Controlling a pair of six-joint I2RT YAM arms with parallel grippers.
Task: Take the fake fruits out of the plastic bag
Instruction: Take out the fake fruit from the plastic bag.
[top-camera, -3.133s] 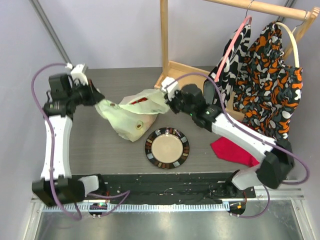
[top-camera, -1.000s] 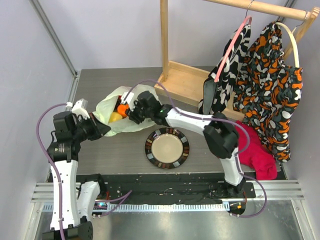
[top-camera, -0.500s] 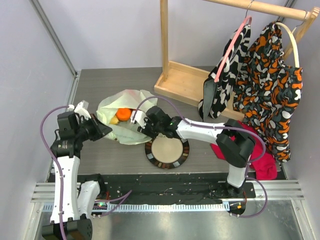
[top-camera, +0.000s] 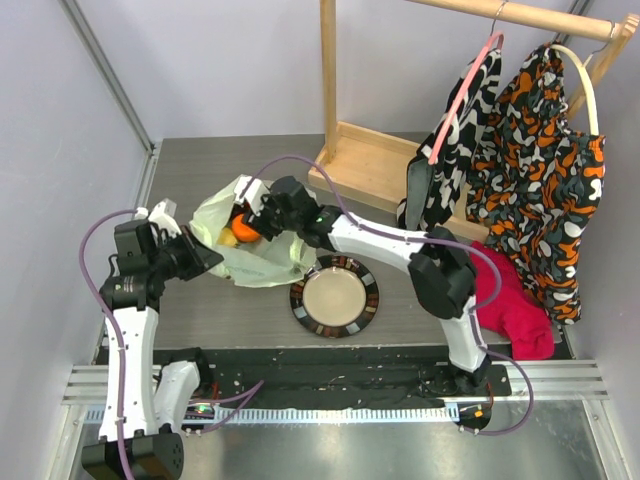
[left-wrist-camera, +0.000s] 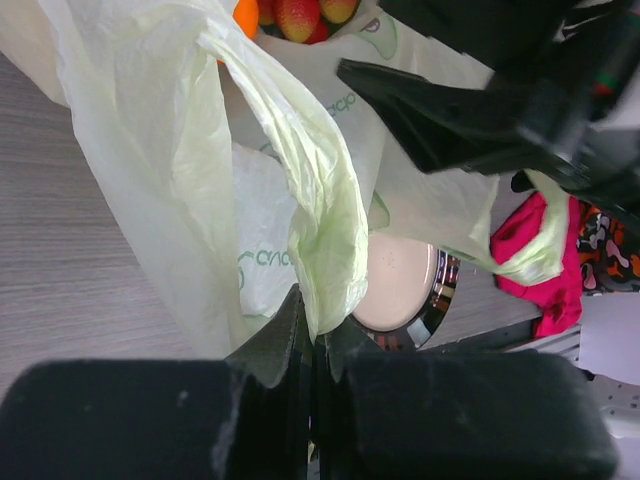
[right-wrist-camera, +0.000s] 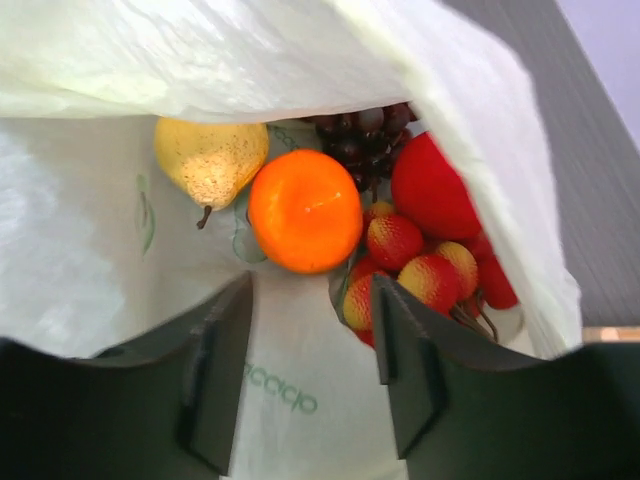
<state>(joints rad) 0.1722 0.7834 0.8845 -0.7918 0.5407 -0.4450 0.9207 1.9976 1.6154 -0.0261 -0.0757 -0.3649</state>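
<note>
right pincer (right-wrist-camera: 312, 300): jaws apart, empty, at the mouth of the plastic bag (right-wrist-camera: 200, 50).
orange (right-wrist-camera: 305, 210): inside the bag, dead ahead between my jaws; i judge the right arm nearer.
left pincer (left-wrist-camera: 312, 340): clamped on the bag's rim.

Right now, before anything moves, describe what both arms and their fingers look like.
Both arms match: the left arm and right arm have smooth white links joined by chunky black joint housings. A thin purple cable loops loosely along each. The left fingers are matte black and taper to thin tips; the right fingers are dark, flat, angular plates.
</note>
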